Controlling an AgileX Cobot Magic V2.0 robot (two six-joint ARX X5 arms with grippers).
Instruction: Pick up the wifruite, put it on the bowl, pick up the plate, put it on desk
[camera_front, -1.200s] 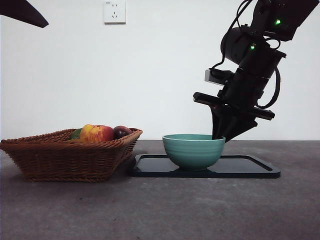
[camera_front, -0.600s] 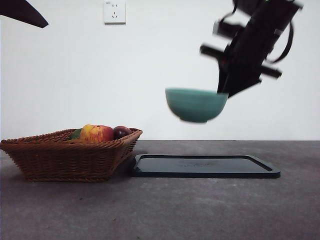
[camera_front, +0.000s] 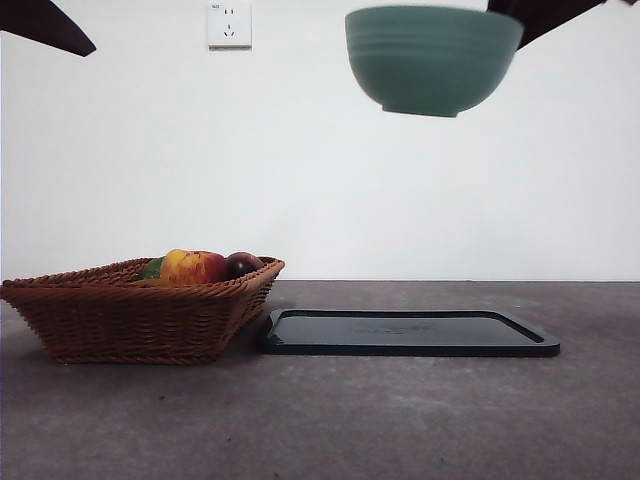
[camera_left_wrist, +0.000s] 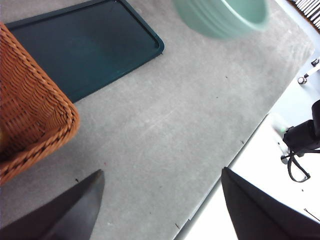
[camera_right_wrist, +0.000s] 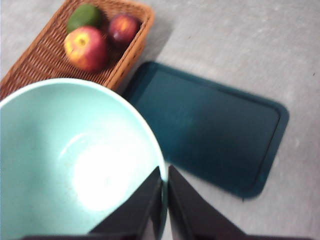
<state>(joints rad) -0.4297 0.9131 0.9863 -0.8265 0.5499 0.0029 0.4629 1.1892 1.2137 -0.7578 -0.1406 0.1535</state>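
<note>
The teal-green bowl (camera_front: 432, 60) hangs high in the air at the top of the front view, above the black tray (camera_front: 410, 335). My right gripper (camera_right_wrist: 164, 185) is shut on the bowl's rim (camera_right_wrist: 75, 160), one jaw inside and one outside. The bowl's inside is empty. The bowl also shows in the left wrist view (camera_left_wrist: 225, 17). My left gripper (camera_left_wrist: 162, 172) is open and empty, waiting above the grey desk (camera_left_wrist: 175, 125). No brown-orange wifruite shows in any view.
A brown wicker basket (camera_front: 130, 310) stands left of the tray and holds a red-yellow apple (camera_right_wrist: 85, 47), a dark plum (camera_right_wrist: 122, 27) and a green fruit (camera_right_wrist: 84, 16). The tray (camera_right_wrist: 215, 125) lies bare. The desk's edge (camera_left_wrist: 240, 150) runs near the left gripper.
The right gripper has lifted the bowl off the black tray and raised it to the top of the front view. The left arm has not moved.
</note>
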